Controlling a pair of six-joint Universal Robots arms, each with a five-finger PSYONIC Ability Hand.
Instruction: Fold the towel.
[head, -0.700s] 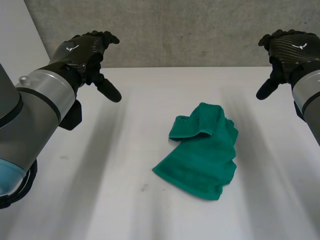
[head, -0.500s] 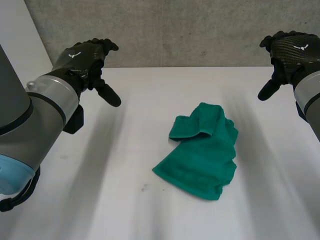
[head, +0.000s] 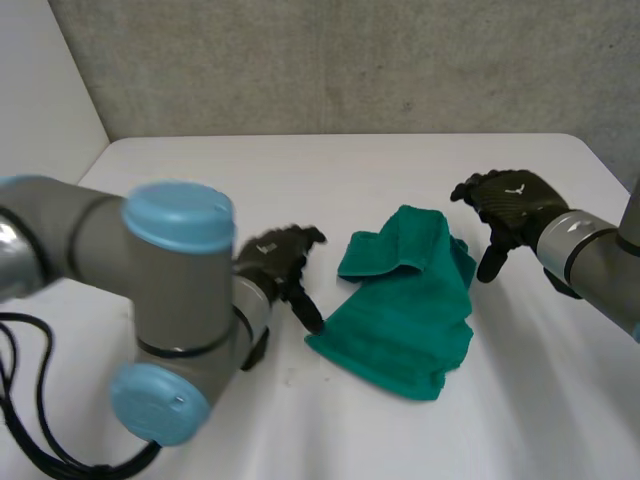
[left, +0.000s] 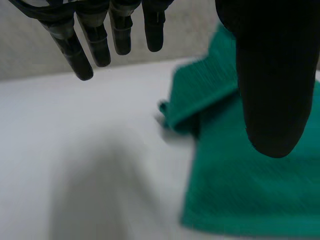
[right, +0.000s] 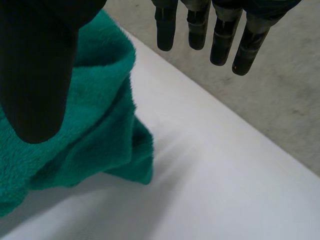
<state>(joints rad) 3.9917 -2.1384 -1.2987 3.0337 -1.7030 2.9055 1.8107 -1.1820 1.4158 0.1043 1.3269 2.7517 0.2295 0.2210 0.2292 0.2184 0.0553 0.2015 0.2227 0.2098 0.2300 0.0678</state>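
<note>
A green towel (head: 410, 300) lies crumpled on the white table (head: 219, 153), its far part bunched and folded over. My left hand (head: 275, 262) hovers low just beside the towel's near left edge, fingers straight and thumb out, holding nothing. In the left wrist view the towel (left: 240, 170) lies under the thumb (left: 272, 75). My right hand (head: 505, 205) hangs open close to the towel's far right side, not touching it. In the right wrist view the towel's bunched edge (right: 105, 135) sits below the thumb (right: 37, 65), and the fingers (right: 220, 35) reach past it over bare table.
A grey wall (head: 350, 60) runs behind the table's far edge. My left arm's big grey joint with its light-blue cap (head: 175, 300) stands over the table's near left part. Bare table surrounds the towel.
Both hands have come down from high at the back to either side of the towel. The left arm swung in and forward. The towel has not moved.
</note>
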